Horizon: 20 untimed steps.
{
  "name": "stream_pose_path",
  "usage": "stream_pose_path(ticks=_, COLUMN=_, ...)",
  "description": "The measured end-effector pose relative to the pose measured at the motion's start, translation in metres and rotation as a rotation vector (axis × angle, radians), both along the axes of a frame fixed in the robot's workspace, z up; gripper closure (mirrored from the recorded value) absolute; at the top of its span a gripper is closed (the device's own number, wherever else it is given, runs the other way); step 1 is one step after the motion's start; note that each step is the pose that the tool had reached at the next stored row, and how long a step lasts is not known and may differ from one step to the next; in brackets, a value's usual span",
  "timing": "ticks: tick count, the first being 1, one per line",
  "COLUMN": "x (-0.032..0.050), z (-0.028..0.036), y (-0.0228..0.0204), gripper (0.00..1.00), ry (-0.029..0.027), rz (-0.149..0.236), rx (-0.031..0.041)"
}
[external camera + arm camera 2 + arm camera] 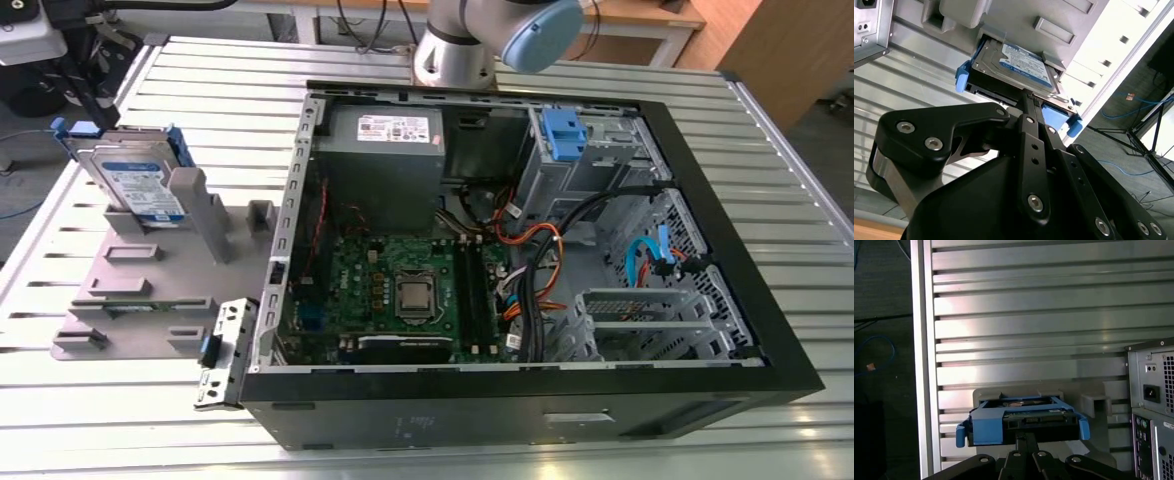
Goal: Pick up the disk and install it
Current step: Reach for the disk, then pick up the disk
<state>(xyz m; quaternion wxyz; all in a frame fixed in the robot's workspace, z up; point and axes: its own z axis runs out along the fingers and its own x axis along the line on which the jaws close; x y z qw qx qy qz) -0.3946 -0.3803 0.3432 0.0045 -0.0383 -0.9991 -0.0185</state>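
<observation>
While upright in holder (147,290), disk (134,185) shows blue-white label (1026,62).

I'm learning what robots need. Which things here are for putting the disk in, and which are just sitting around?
For the job: disk, standing in the grey holder; gripper, close against the disk; open computer case.

Just sitting there: grey power-supply box; green motherboard; orange cables; slatted metal table.

Bare table (134,420) lay open on the near side of the holder (147,290), at the exterior view's left; its posts (187,205) hemmed the disk (134,185), and the case wall (296,200) stood just beside, towards that view's right. Inside the case, cables (547,250) crowded the gap by the drive bay (587,150)
</observation>
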Motion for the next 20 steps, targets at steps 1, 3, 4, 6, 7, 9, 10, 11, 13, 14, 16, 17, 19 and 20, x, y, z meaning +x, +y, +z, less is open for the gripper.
stream_pose_path(ticks=1, x=0.0, z=0.0, y=0.0, gripper=0.89, ry=0.0, rz=0.0, rx=0.0)
stream_pose_path(ticks=3, x=-0.0002, z=0.0, y=0.0, gripper=0.89, ry=0.0, rz=0.0, rx=0.0)
stream_pose_path(ticks=4, x=-0.0004, z=0.0, y=0.0, gripper=0.89, ry=0.0, rz=0.0, rx=0.0)
stream_pose_path(ticks=6, x=-0.0004, z=0.0, y=0.0, gripper=0.89, ry=0.0, rz=0.0, rx=0.0)
stream_pose_path(ticks=7, x=-0.0004, z=0.0, y=0.0, gripper=0.89, ry=0.0, rz=0.0, rx=0.0)
stream_pose_path(ticks=9, x=-0.0005, z=0.0, y=0.0, gripper=0.89, ry=0.0, rz=0.0, rx=0.0)
stream_pose_path(ticks=10, x=-0.0005, z=0.0, y=0.0, gripper=0.89, ry=0.0, rz=0.0, rx=0.0)
stream_pose_path(ticks=11, x=-0.0005, z=0.0, y=0.0, gripper=0.89, ry=0.0, rz=0.0, rx=0.0)
stream_pose_path(ticks=13, x=-0.0005, z=0.0, y=0.0, gripper=0.89, ry=0.0, rz=0.0, rx=0.0)
stream_pose_path(ticks=14, x=-0.0006, z=0.0, y=0.0001, gripper=0.89, ry=0.0, rz=0.0, rx=0.0)
stream_pose_path(ticks=16, x=-0.0006, z=0.0, y=0.0001, gripper=0.89, ry=0.0, rz=0.004, rx=0.0)
stream_pose_path(ticks=17, x=-0.0007, z=0.0, y=0.0001, gripper=0.89, ry=0.0001, rz=0.009, rx=-0.0001)
stream_pose_path(ticks=19, x=-0.0006, z=-0.0001, y=0.0001, gripper=0.89, ry=-0.0001, rz=0.028, rx=0.0)
stream_pose_path(ticks=20, x=-0.0006, z=0.0, y=0.0001, gripper=0.89, ry=0.0, rz=0.041, rx=0.0)
